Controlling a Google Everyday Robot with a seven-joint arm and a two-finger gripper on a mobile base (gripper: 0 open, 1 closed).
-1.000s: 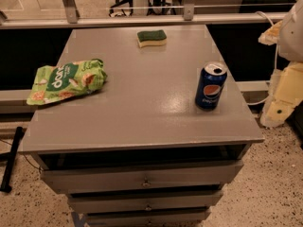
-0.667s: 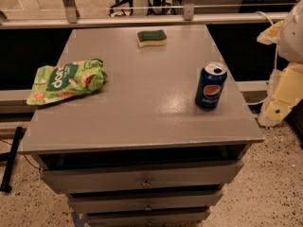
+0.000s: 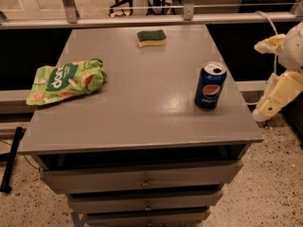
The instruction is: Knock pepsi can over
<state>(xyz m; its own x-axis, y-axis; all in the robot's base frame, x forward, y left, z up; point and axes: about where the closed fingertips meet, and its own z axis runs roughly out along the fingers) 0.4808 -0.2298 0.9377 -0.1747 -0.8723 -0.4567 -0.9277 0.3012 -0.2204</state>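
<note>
The pepsi can (image 3: pixel 210 86), dark blue with the round red-white-blue logo and a silver top, stands upright near the right edge of the grey table (image 3: pixel 142 108). My gripper (image 3: pixel 269 106) is a cream-coloured piece hanging off the right side of the table, beyond the edge and a little lower than the can's top. It is a short way to the right of the can and does not touch it.
A green snack bag (image 3: pixel 66 80) lies at the table's left side. A green and yellow sponge (image 3: pixel 151 37) sits at the far middle. Drawers (image 3: pixel 142 178) are below the tabletop. A rail (image 3: pixel 142 19) runs behind the table, and a black pole (image 3: pixel 12 160) leans at the left.
</note>
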